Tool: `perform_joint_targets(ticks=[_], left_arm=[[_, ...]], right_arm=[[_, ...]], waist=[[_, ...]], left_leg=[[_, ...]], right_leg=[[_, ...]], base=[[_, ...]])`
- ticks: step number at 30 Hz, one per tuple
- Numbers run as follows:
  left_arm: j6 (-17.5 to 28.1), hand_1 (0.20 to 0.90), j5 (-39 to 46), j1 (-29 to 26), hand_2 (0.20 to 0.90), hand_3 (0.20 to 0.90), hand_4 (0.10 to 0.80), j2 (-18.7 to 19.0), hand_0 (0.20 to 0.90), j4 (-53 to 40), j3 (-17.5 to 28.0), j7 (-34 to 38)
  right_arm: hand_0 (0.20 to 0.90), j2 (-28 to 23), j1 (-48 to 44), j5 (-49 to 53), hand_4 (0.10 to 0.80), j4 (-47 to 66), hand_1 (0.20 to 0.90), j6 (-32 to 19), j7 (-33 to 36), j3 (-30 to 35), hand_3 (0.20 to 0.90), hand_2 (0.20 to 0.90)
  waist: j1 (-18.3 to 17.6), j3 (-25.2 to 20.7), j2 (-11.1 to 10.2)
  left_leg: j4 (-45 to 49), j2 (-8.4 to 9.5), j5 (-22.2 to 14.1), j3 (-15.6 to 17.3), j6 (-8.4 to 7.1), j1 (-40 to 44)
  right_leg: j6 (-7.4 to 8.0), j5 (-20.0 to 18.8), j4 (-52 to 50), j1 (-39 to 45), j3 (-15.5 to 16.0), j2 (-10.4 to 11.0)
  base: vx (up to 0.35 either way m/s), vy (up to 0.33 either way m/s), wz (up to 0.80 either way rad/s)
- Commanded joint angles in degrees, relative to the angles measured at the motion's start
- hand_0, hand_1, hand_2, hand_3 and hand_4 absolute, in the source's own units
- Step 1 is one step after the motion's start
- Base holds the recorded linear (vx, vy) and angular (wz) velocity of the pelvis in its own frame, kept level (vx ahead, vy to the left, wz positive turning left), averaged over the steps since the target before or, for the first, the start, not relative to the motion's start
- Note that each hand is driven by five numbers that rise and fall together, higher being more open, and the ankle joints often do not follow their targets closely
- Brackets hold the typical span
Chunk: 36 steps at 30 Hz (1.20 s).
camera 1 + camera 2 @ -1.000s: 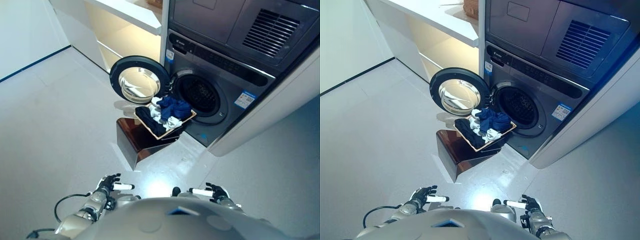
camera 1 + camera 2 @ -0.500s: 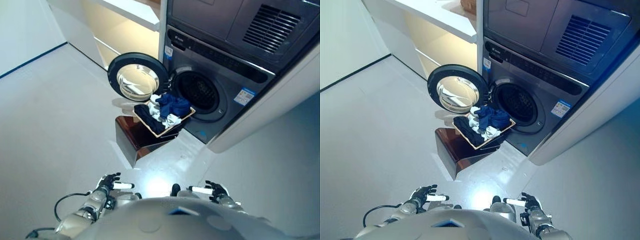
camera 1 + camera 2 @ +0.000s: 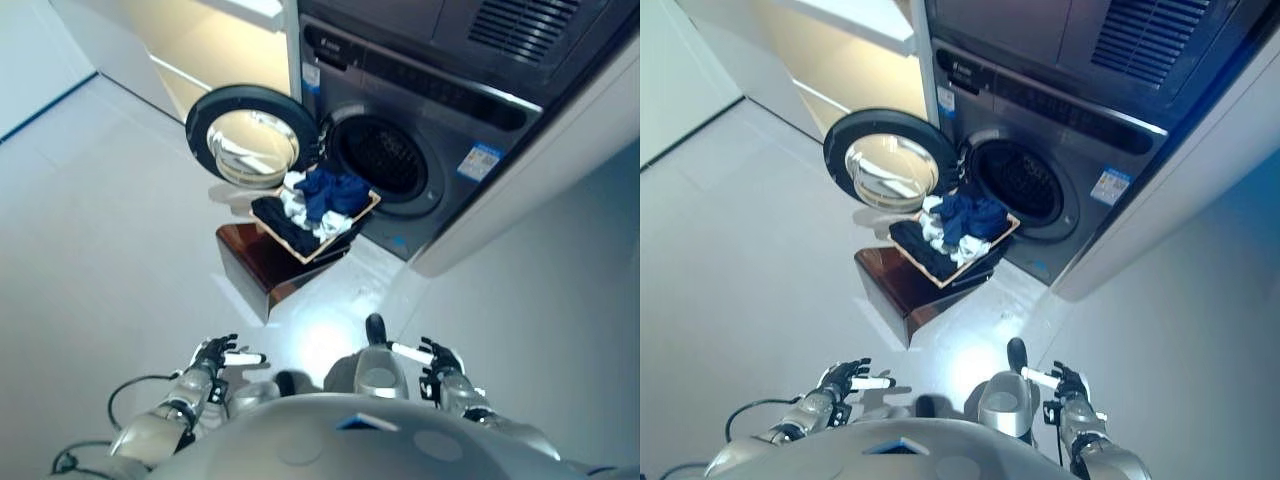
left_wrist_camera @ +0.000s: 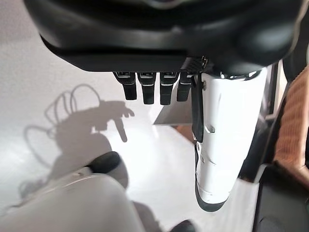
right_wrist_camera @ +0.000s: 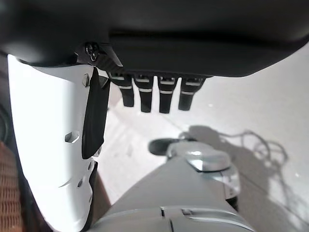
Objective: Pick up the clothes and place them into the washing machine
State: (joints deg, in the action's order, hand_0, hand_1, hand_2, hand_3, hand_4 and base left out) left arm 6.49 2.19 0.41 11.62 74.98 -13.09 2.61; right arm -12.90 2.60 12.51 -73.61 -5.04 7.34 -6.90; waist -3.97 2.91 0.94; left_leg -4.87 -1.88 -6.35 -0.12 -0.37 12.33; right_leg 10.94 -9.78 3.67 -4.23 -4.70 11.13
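**A:** Start at the left. What do you see?

**B:** The left hand (image 3: pixel 213 356) hangs low over the grey floor (image 3: pixel 100 220), fingers relaxed and holding nothing, with the white-covered thumb pointing inward. Its wrist view shows the same: short dark fingers (image 4: pixel 147 92) in a row, nothing between them and the thumb.

**A:** And further along?

**B:** The round door (image 3: pixel 245 137) of the washing machine (image 3: pixel 420 110) is swung wide open to the left of the drum opening (image 3: pixel 385 158). Just below and in front of that opening sits a shallow basket (image 3: pixel 352 222), tilted, resting on a dark brown stand (image 3: pixel 255 262) on the floor.

**A:** Where are the clothes?

**B:** The clothes (image 3: pixel 310 205) are all in the basket: a blue piece on top nearest the drum, white pieces around it, and a black piece toward the door side. They are well apart from both hands.

**A:** The right side?

**B:** The right hand (image 3: pixel 440 360) is also low near the floor, empty, its fingers (image 5: pixel 145 96) loosely extended. To the right of the machine a pale wall panel (image 3: pixel 560 150) runs down to the floor.
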Motion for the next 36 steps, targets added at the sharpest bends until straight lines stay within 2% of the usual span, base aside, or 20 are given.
perform_joint_targets(ticks=[1, 4, 5, 8, 11, 12, 13, 14, 15, 17, 21, 26, 27, 28, 29, 30, 33, 34, 35, 36], left_arm=[[2.5, 0.900, 2.0, -5.7, 0.900, 0.900, 0.800, 0.5, 0.900, -1.6, -0.5, 1.0], [2.6, 0.900, 2.6, -6.4, 0.900, 0.900, 0.800, -0.3, 0.900, -2.5, -1.1, 1.6], [2.7, 0.900, 3.9, -7.5, 0.900, 0.900, 0.800, -1.0, 0.900, -3.6, -1.7, 1.9], [2.7, 0.900, 4.6, -8.1, 0.900, 0.900, 0.800, -0.9, 0.900, -4.4, -1.8, 2.1], [2.6, 0.900, 4.5, -7.9, 0.900, 0.900, 0.800, -0.8, 0.900, -3.8, -0.5, 3.2], [2.6, 0.900, 4.5, -7.9, 0.900, 0.900, 0.800, -0.9, 0.900, -3.8, -0.5, 3.2], [2.3, 0.900, 4.1, -7.7, 0.900, 0.900, 0.800, -0.5, 0.900, -2.7, 0.6, 3.8], [2.4, 0.900, 4.1, -7.7, 0.900, 0.900, 0.800, -0.5, 0.900, -2.7, 0.6, 3.8], [2.1, 0.900, 3.7, -7.5, 0.900, 0.900, 0.800, 0.0, 0.900, -2.1, 1.8, 4.5], [2.0, 0.900, 3.8, -7.3, 0.900, 0.900, 0.800, 0.1, 0.900, -1.1, 2.5, 4.7], [1.8, 0.900, 3.5, -6.5, 0.900, 0.900, 0.800, 0.6, 0.900, -0.1, 3.3, 4.6], [1.8, 0.900, 3.7, -5.7, 0.900, 0.900, 0.800, 1.0, 0.900, -0.8, 3.7, 4.3], [1.7, 0.900, 3.8, -6.3, 0.900, 0.900, 0.800, 2.2, 0.900, -2.2, 3.6, 4.2], [1.7, 0.900, 3.8, -6.4, 0.900, 0.900, 0.800, 2.2, 0.900, -2.2, 3.7, 4.2], [1.8, 0.900, 3.5, -7.1, 0.900, 0.900, 0.800, 3.2, 0.900, -3.3, 3.2, 4.2], [1.9, 0.900, 3.1, -7.5, 0.900, 0.900, 0.800, 3.8, 0.900, -3.6, 3.0, 4.1], [2.1, 0.900, 2.3, -7.7, 0.900, 0.900, 0.800, 4.4, 0.900, -3.4, 2.6, 4.0], [2.4, 0.900, 1.8, -8.1, 0.900, 0.900, 0.800, 4.8, 0.900, -2.6, 2.7, 4.0], [2.5, 0.900, 1.8, -8.1, 0.900, 0.900, 0.800, 4.8, 0.900, -2.6, 2.7, 4.0], [2.6, 0.900, 1.6, -8.9, 0.900, 0.900, 0.800, 5.1, 0.900, -1.8, 2.4, 3.8]], right_arm=[[0.900, -2.6, -3.4, -0.2, 0.800, 1.2, 0.900, -2.6, -0.5, -1.9, 0.900, 0.900], [0.900, -2.9, -3.6, 0.3, 0.800, 0.9, 0.900, -2.9, -0.6, -2.6, 0.900, 0.900], [0.900, -3.1, -3.8, 0.6, 0.800, 1.0, 0.900, -3.2, -0.3, -3.2, 0.900, 0.900], [0.900, -3.4, -3.9, 1.1, 0.800, 1.2, 0.900, -3.2, 0.0, -3.2, 0.900, 0.900], [0.900, -3.7, -4.1, 0.9, 0.800, 1.4, 0.900, -2.9, 0.2, -2.8, 0.900, 0.900], [0.900, -3.7, -4.0, 0.9, 0.800, 1.4, 0.900, -2.9, 0.2, -2.8, 0.900, 0.900], [0.900, -3.5, -4.0, 0.8, 0.800, 1.7, 0.900, -3.0, 0.2, -2.9, 0.900, 0.900], [0.900, -3.5, -4.0, 0.8, 0.800, 1.7, 0.900, -3.0, 0.2, -2.9, 0.900, 0.900], [0.900, -3.1, -3.9, 0.4, 0.800, 2.1, 0.900, -3.2, 0.5, -3.5, 0.900, 0.900], [0.900, -2.8, -3.7, -0.2, 0.800, 2.6, 0.900, -3.4, 0.8, -4.0, 0.900, 0.900], [0.900, -2.4, -3.8, -0.6, 0.800, 3.0, 0.900, -3.4, 0.6, -4.7, 0.900, 0.900], [0.900, -1.5, -4.0, -0.9, 0.800, 2.9, 0.900, -3.2, -0.1, -5.4, 0.900, 0.900], [0.900, -1.2, -5.7, -2.8, 0.800, 3.1, 0.900, -2.8, -0.2, -6.2, 0.900, 0.900], [0.900, -1.2, -5.7, -2.8, 0.800, 3.1, 0.900, -2.8, -0.2, -6.2, 0.900, 0.900], [0.900, -1.8, -6.7, -5.2, 0.800, 5.0, 0.900, -2.8, -0.2, -7.7, 0.900, 0.900], [0.900, -2.4, -7.5, -6.8, 0.800, 6.1, 0.900, -2.9, -0.3, -8.5, 0.900, 0.900], [0.900, -3.7, -8.4, -9.1, 0.800, 7.4, 0.900, -2.9, 0.1, -9.7, 0.900, 0.900], [0.900, -5.6, -9.3, -10.8, 0.800, 8.3, 0.900, -3.1, 0.4, -9.5, 0.900, 0.900], [0.900, -5.6, -9.2, -10.9, 0.800, 8.3, 0.900, -3.1, 0.4, -9.5, 0.900, 0.900], [0.900, -7.3, -10.5, -12.2, 0.800, 10.0, 0.900, -2.8, 0.1, -9.9, 0.900, 0.900]], waist=[[1.4, -1.4, -0.6], [1.6, -1.2, -0.4], [1.8, -0.2, -1.3], [1.9, 1.6, -2.6], [3.0, 2.6, -3.9], [3.0, 2.7, -3.9], [3.5, 2.5, -4.0], [3.6, 2.6, -4.1], [4.6, 2.1, -3.2], [5.3, 2.0, -2.5], [5.4, 1.3, -2.3], [5.9, 0.0, -3.2], [5.9, 1.4, -2.8], [5.9, 1.4, -2.9], [5.0, 2.9, -2.3], [4.6, 3.6, -2.0], [4.4, 3.7, -2.1], [5.3, 2.9, -2.0], [4.9, 3.1, -2.0], [5.1, 2.2, -2.6]], left_leg=[[5.2, -5.93, 0.0, -1.8, -5.09, 0.6], [11.2, -7.31, 3.1, -3.4, -6.20, -3.0], [20.7, -8.80, 8.8, -1.3, -6.82, -8.0], [28.2, -9.08, 11.1, 1.5, -6.22, -12.4], [29.7, -3.43, 8.9, 5.3, -4.87, -19.0], [29.9, -3.44, 8.7, 5.4, -4.81, -19.0], [24.0, -2.49, 7.9, 9.2, -3.73, -21.0], [23.9, -2.42, 7.9, 9.4, -3.68, -20.8], [14.0, -1.17, 9.9, 11.3, -3.06, -21.4], [7.8, -0.77, 13.9, 11.9, -3.66, -21.9], [4.7, -0.51, 13.9, 13.0, -2.90, -19.5], [3.1, -0.16, 12.3, 13.8, -1.48, -16.1], [2.8, -0.63, 10.5, 13.3, -0.02, -14.0], [2.8, -0.55, 10.5, 13.3, 0.01, -14.1], [2.4, -1.32, 10.9, 11.8, 0.23, -12.7], [2.4, -1.68, 11.3, 10.7, 0.27, -12.5], [1.6, -1.21, 11.7, 8.9, 0.12, -12.1], [0.8, -1.65, 11.4, 7.5, -0.84, -12.2], [0.9, -1.47, 11.3, 7.1, -0.82, -11.9], [0.3, -1.70, 10.2, 5.2, -2.13, -11.6]], right_leg=[[-1.25, 2.3, -3.9, -3.8, -1.0, -3.3], [-2.79, 3.8, -2.9, -1.1, 0.6, -5.0], [-4.69, 5.1, -1.3, 2.6, 2.8, -5.4], [-6.22, 6.0, -1.0, 4.8, 4.4, -5.3], [-7.09, 6.7, -0.2, 6.8, 5.3, -5.4], [-7.04, 6.7, -0.1, 6.9, 5.3, -5.4], [-6.90, 7.2, -0.3, 7.3, 5.9, -5.8], [-6.85, 7.2, -0.3, 7.4, 5.8, -5.7], [-6.74, 7.8, -0.1, 8.3, 6.0, -7.6], [-6.60, 8.7, 0.4, 10.1, 6.0, -8.9], [-6.73, 10.6, 0.1, 11.6, 6.3, -9.8], [-5.92, 12.8, -6.9, 11.0, 6.5, -10.0], [-1.80, 10.7, -22.2, 4.2, 7.5, -11.5], [-1.77, 10.8, -22.6, 3.9, 7.4, -11.4], [0.56, 8.7, -30.3, -0.4, 6.1, -13.2], [0.88, 8.5, -33.4, -2.4, 5.0, -14.4], [-0.70, 9.9, -31.1, -2.5, 3.9, -13.4], [-2.03, 10.0, -23.8, -1.8, 4.0, -7.4], [-1.99, 10.2, -23.7, -1.4, 4.4, -7.1], [-2.35, 8.1, -12.9, -1.9, 5.0, -1.1]], base=[[0.143, -0.317, 0.23], [0.103, -0.274, 0.26], [0.085, -0.321, 0.56], [0.051, -0.235, 0.65], [0.111, -0.185, 0.28], [0.183, -0.067, 0.18], [0.128, -0.033, 0.23], [0.289, -0.032, 0.21], [0.242, 0.013, 0.04], [0.244, 0.021, 0.01], [0.178, 0.044, -0.11], [0.190, 0.064, -0.15], [0.110, 0.089, -0.16], [0.156, 0.119, -0.17], [0.080, 0.038, 0.01], [0.081, 0.036, 0.22], [0.143, -0.049, 0.51], [0.127, -0.094, 0.50], [0.284, -0.234, 0.78], [0.177, -0.137, 0.59]])
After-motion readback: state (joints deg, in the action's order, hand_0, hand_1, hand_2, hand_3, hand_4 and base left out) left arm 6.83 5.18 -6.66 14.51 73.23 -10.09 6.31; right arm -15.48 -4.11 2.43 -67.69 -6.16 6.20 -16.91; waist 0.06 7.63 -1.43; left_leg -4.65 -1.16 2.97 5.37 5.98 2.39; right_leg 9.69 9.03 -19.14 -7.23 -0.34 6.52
